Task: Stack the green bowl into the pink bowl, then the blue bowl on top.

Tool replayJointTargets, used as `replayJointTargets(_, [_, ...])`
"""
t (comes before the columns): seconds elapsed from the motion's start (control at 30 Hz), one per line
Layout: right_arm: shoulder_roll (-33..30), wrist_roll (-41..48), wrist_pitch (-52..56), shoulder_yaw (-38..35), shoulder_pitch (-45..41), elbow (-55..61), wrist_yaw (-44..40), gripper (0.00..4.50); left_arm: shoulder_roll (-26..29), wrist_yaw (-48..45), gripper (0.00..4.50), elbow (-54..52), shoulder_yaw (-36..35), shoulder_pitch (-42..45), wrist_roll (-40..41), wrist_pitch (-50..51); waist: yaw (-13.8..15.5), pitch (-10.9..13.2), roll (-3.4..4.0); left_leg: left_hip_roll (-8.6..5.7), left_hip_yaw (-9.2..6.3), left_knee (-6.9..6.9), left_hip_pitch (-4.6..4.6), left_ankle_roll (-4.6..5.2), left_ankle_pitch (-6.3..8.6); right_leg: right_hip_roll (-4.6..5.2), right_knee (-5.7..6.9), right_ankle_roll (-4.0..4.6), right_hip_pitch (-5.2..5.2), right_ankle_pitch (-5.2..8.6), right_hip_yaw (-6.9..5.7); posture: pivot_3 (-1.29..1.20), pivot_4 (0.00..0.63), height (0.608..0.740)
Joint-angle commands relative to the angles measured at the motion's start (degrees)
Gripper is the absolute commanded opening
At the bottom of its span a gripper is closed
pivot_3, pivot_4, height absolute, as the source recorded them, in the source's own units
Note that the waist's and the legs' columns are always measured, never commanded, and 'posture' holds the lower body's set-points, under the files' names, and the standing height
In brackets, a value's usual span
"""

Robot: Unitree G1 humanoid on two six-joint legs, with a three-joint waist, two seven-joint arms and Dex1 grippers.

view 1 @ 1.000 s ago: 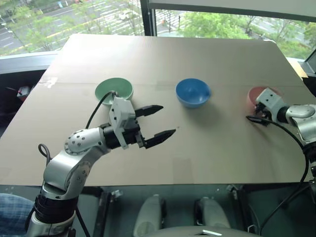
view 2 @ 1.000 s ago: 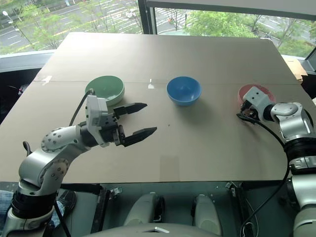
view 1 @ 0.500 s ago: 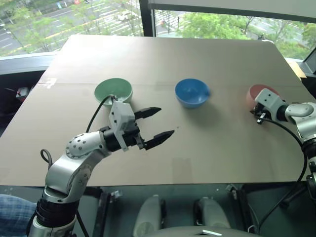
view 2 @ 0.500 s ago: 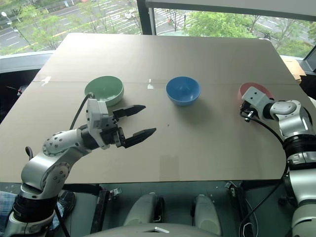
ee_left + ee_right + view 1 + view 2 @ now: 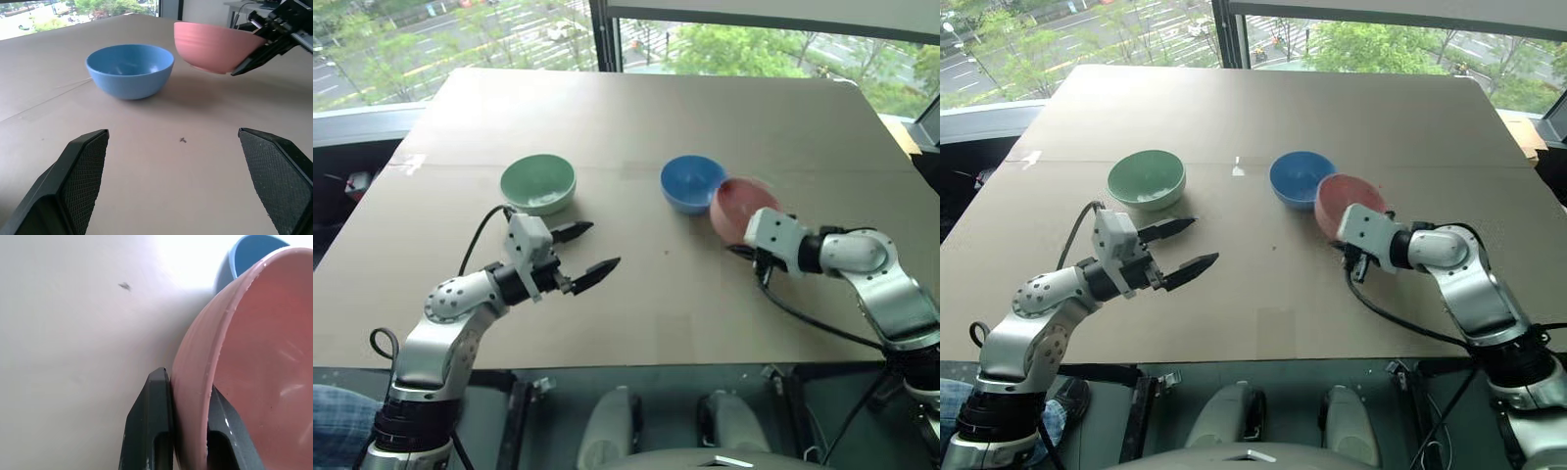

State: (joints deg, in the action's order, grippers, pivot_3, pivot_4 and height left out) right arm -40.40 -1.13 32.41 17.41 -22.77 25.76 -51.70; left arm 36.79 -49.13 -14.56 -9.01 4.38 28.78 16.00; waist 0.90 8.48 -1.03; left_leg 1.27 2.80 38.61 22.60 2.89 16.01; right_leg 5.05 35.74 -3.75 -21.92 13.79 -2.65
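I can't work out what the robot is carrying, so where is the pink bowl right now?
The pink bowl is lifted off the table, its rim pinched by the right gripper, just right of the blue bowl near the table's middle.

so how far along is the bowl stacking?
Nothing is stacked yet. In hand: the right pincer is shut on the rim of the round salmon-pink plastic bowl, held off the table beside the bright blue plastic bowl. Left: nest the pale green plastic bowl, then blue. The left pincer is open, empty.
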Motion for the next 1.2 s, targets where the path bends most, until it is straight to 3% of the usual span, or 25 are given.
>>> replayJointTargets(0.03, [1.71, -3.60, 6.33, 5.51, -1.86, 6.61, 2.05, 0.05, 0.87, -2.05, 4.50, 3.52, -1.43, 0.84, -1.65, -4.14, -0.01, 0.00, 0.00, -0.01, 0.00, 0.00, 0.02, 0.00, 0.00, 0.01, 0.00, 0.00, -0.01, 0.00, 0.00, 0.00, 0.150, 0.740])
replayJointTargets(0.23, [3.35, -5.92, 12.78, 11.60, -4.78, 8.87, 2.15, 0.05, 1.67, -3.52, 4.50, 7.54, -2.73, 1.70, -1.96, -5.99, -0.12, 0.00, 0.00, -0.02, 0.00, 0.01, 0.05, 0.00, 0.00, -0.01, 0.02, 0.01, -0.05, 0.00, -0.03, 0.00, 0.150, 0.740])
replayJointTargets(0.27, [3.41, -6.04, 13.30, 11.97, -5.19, 8.82, 2.16, 0.81, 1.78, -3.73, 4.50, 7.76, -2.78, 1.75, -1.99, -6.21, -0.10, 0.00, 0.00, -0.02, -0.01, 0.01, 0.05, 0.00, 0.00, -0.01, 0.02, 0.01, -0.05, 0.00, -0.04, 0.00, 0.150, 0.740])
replayJointTargets(0.3, [3.43, -5.90, 13.79, 12.16, -5.43, 8.85, 2.02, 0.90, 1.83, -3.79, 4.50, 7.78, -2.81, 1.85, -1.98, -6.20, -0.11, 0.00, 0.00, -0.02, -0.02, 0.01, 0.07, 0.00, 0.00, -0.01, 0.01, 0.01, -0.06, 0.00, -0.05, 0.00, 0.150, 0.740])
replayJointTargets(0.37, [3.32, -5.59, 14.50, 12.45, -5.73, 8.87, 1.74, 2.01, 1.87, -3.96, 4.50, 7.60, -2.86, 1.92, -1.92, -6.13, -0.11, 0.00, -0.01, -0.02, -0.02, 0.01, 0.10, 0.00, 0.00, -0.01, 0.01, 0.00, -0.07, 0.00, -0.06, 0.00, 0.150, 0.740])
replayJointTargets(0.4, [3.22, -5.59, 14.72, 12.62, -5.92, 8.88, 1.68, 2.13, 1.89, -4.05, 4.50, 7.58, -2.91, 1.92, -1.90, -6.19, -0.11, 0.00, -0.01, -0.03, -0.02, 0.01, 0.10, 0.00, 0.00, 0.00, 0.00, 0.00, -0.07, 0.00, -0.06, 0.00, 0.150, 0.740])
replayJointTargets(0.47, [2.66, -5.74, 14.98, 12.70, -6.37, 8.95, 1.53, 3.00, 1.82, -4.25, 4.50, 7.37, -2.89, 2.01, -1.79, -6.33, -0.13, 0.00, -0.01, -0.03, -0.03, 0.01, 0.10, 0.00, 0.00, 0.00, 0.01, 0.00, -0.07, 0.00, -0.06, 0.00, 0.150, 0.740])
replayJointTargets(0.5, [2.35, -5.87, 14.96, 12.68, -6.57, 8.98, 1.45, 3.00, 1.75, -4.26, 4.50, 7.26, -2.89, 2.11, -1.74, -6.34, -0.13, 0.00, -0.01, -0.03, -0.03, 0.01, 0.10, 0.00, 0.00, -0.01, 0.01, 0.00, -0.07, 0.00, -0.07, 0.00, 0.150, 0.740])
replayJointTargets(0.53, [1.99, -6.10, 15.09, 12.63, -6.81, 9.03, 1.44, 3.64, 1.67, -4.29, 4.50, 7.21, -2.97, 2.16, -1.64, -6.40, -0.14, 0.00, -0.01, -0.02, -0.03, 0.01, 0.10, 0.00, 0.00, -0.01, 0.01, 0.00, -0.07, 0.00, -0.07, 0.00, 0.150, 0.740])
replayJointTargets(0.6, [1.00, -5.72, 15.55, 12.03, -7.18, 9.32, 0.89, 4.10, 1.57, -4.39, 4.50, 7.09, -3.11, 2.15, -1.45, -6.38, -0.15, 0.00, -0.01, -0.02, -0.02, 0.01, 0.10, 0.00, 0.00, -0.01, 0.02, 0.00, -0.08, 0.00, -0.07, 0.00, 0.150, 0.740])
replayJointTargets(0.8, [-1.73, 0.93, 20.41, 4.04, -11.19, 11.15, -3.37, 4.10, -0.24, -0.69, 4.50, 5.07, -4.75, 3.88, 0.83, -3.98, -0.14, 0.02, -0.02, -0.02, -0.03, 0.01, 0.12, 0.00, 0.00, 0.00, 0.01, 0.00, -0.08, 0.00, -0.07, 0.00, 0.150, 0.740])
replayJointTargets(0.93, [0.89, 5.92, 24.85, -1.08, -16.86, 9.47, -3.11, 4.10, -1.47, 4.18, 4.50, 4.53, -6.17, 6.58, 1.59, -1.46, -0.23, 0.00, -0.08, 0.01, -0.08, 0.05, 0.12, 0.00, 0.00, -0.02, 0.07, 0.00, -0.08, -0.01, -0.09, 0.00, 0.150, 0.740])
replayJointTargets(1.07, [10.03, 19.03, 32.66, -15.62, -24.63, 6.87, -3.81, 4.10, -0.30, 6.54, 4.50, 4.65, -6.31, 9.12, -0.18, -0.74, -0.38, 0.02, -0.06, 0.00, -0.05, 0.01, 0.17, 0.00, 0.00, -0.01, 0.08, 0.00, -0.12, -0.01, -0.05, 0.00, 0.150, 0.740])
replayJointTargets(1.2, [9.99, 26.53, 32.63, -24.32, -25.17, 5.92, -4.34, 4.10, 1.55, 8.35, 4.50, 7.64, -5.62, 12.98, -3.80, -1.01, 0.11, -0.01, -0.18, -0.07, -0.20, -0.08, 0.35, 0.02, 0.01, 0.03, 0.08, 0.00, -0.13, -0.02, -0.24, 0.00, 0.150, 0.740])
